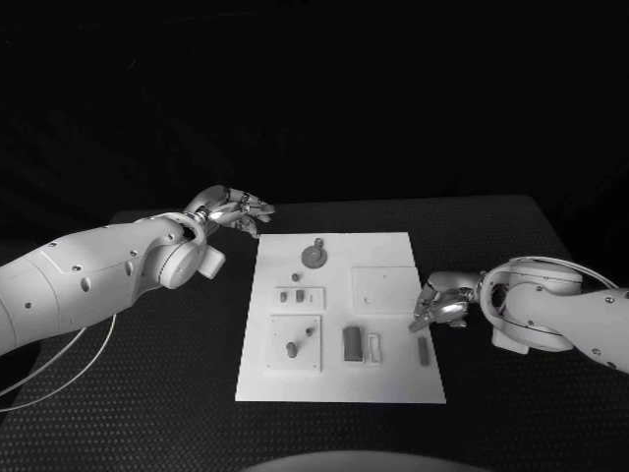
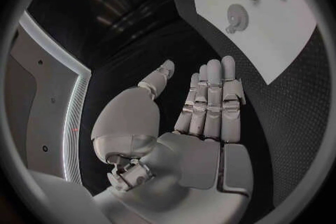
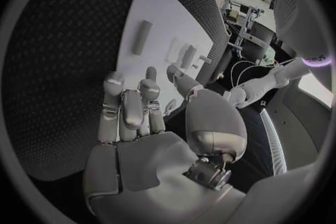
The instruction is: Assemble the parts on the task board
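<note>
The flat white rectangular task board lies mid-counter, black and textured. The left robot hand hovers just off the board's far left corner, fingers straight and close together, holding nothing. The right robot hand sits at the board's right edge, fingers loosely apart, empty too. On the board: a round grey gear-like part near the far end, a dark grey rectangular block nearer.

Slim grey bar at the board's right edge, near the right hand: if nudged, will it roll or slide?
The bar lies flat and loose on the task board, so a nudge would probably slide it over the smooth plate. It looks narrow and long, so a push off-centre would likely spin it. Whether it is round enough to roll cannot be told.
</note>
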Motion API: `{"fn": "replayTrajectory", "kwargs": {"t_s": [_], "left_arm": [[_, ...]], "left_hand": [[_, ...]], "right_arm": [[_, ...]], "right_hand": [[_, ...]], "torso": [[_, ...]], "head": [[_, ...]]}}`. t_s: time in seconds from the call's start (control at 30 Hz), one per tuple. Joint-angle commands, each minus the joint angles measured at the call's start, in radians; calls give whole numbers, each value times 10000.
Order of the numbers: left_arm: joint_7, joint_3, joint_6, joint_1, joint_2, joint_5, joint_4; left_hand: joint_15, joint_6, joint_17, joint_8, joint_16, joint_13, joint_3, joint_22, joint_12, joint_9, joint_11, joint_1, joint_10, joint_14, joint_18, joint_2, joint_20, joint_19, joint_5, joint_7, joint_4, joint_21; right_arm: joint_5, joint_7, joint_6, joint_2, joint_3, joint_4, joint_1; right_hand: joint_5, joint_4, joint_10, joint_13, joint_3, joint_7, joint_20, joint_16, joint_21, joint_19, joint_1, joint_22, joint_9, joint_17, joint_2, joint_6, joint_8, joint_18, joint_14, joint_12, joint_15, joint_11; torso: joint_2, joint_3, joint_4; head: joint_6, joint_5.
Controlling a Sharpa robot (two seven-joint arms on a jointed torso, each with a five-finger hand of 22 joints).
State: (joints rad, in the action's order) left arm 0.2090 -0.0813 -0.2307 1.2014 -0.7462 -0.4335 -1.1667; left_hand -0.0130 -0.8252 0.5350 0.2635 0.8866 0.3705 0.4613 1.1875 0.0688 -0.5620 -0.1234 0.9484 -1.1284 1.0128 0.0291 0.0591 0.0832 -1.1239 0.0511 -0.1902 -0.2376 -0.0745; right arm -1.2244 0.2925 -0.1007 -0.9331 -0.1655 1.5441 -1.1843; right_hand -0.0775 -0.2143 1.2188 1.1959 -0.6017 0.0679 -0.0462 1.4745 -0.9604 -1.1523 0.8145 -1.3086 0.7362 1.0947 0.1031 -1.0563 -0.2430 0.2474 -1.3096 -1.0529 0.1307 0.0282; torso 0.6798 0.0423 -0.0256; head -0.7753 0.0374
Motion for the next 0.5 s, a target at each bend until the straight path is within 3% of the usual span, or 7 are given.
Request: {"fn": "replayTrajectory", "kwargs": {"t_s": [0.03,0.13,0.23,0.5], "left_arm": [[72,6,216,9,26,83,-13],[88,6,260,9,38,83,-7],[89,6,257,9,36,83,-11],[93,6,278,9,42,83,-6]], "left_hand": [[-16,-5,15,33,-69,9,-68,15,5,11,18,-88,74,32,112,9,11,-57,1,-2,20,50],[-15,-71,24,75,-72,13,-73,17,8,-2,20,-94,74,28,117,-18,12,-50,2,25,24,51],[-14,-132,33,112,-75,17,-78,20,10,-13,21,-92,73,24,119,-36,12,-45,1,54,20,51],[-14,-150,38,124,-77,19,-83,22,11,-15,22,-95,72,22,119,-38,11,-43,1,63,18,51]], "right_arm": [[-506,1398,-594,-103,-15,91,10],[-396,1696,-520,-197,-24,245,58],[-377,1822,-585,-249,-33,377,107],[-436,2006,-823,-256,-53,449,223]], "right_hand": [[-7,-27,3,-28,47,75,10,-40,37,84,-90,-178,26,8,-68,-160,-68,144,51,-22,-5,59],[0,-140,17,-69,61,28,22,-59,32,109,-115,-182,76,-46,-382,-295,-149,144,78,-2,16,105],[-6,-137,19,-90,140,7,47,-69,35,127,-264,-179,114,-54,-280,-332,-182,144,84,10,16,120],[-15,315,45,-132,106,-47,55,-48,36,127,-776,-172,290,14,3,-393,-276,144,31,4,22,171]], "torso": [[2,7,-14],[5,11,-2],[4,12,8],[8,1,13]], "head": [[9,-40],[52,-113],[34,-132],[-30,-168]]}}
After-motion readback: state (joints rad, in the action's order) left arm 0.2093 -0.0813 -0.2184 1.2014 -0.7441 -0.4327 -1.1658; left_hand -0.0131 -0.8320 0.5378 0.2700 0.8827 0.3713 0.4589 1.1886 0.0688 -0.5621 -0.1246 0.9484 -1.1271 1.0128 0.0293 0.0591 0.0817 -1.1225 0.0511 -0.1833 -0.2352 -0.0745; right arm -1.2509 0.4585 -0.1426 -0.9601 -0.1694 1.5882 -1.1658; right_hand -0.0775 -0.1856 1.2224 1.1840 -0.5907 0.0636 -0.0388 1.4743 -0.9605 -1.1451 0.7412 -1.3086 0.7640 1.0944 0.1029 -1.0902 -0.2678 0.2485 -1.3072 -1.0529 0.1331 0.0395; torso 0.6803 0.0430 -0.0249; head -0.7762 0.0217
